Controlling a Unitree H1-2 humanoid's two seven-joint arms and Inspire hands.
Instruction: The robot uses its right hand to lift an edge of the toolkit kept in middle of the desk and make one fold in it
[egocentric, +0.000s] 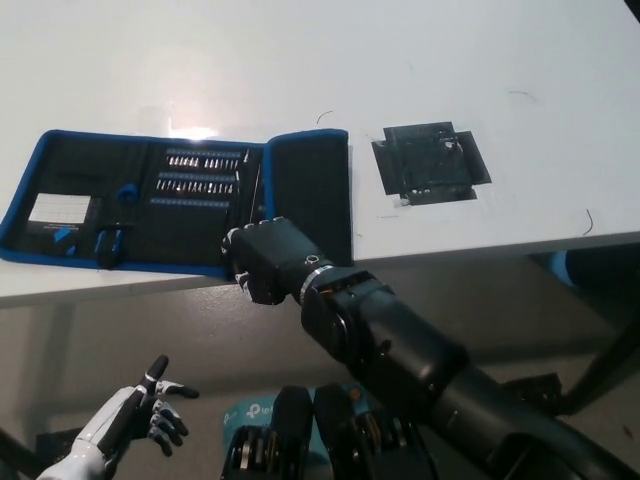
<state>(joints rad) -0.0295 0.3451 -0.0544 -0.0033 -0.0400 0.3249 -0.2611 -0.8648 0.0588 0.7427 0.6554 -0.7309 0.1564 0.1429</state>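
The toolkit (150, 205) is a black case with a blue border, lying along the front of the white desk (300, 60). Its right panel (312, 195) is folded over to the left and lies flat, outer side up. Rows of bits and small tools show in the uncovered left and middle parts. My black right hand (265, 262) hovers at the case's front edge, just left of the folded panel, holding nothing, its fingers loosely bent downward. My white left hand (140, 415) rests low at the lower left, below the desk, fingers spread.
A black square patch (430, 165) sits on the desk right of the toolkit. The desk's front edge (480, 245) runs across the middle of the picture. A blue box (250, 408) lies on the floor below.
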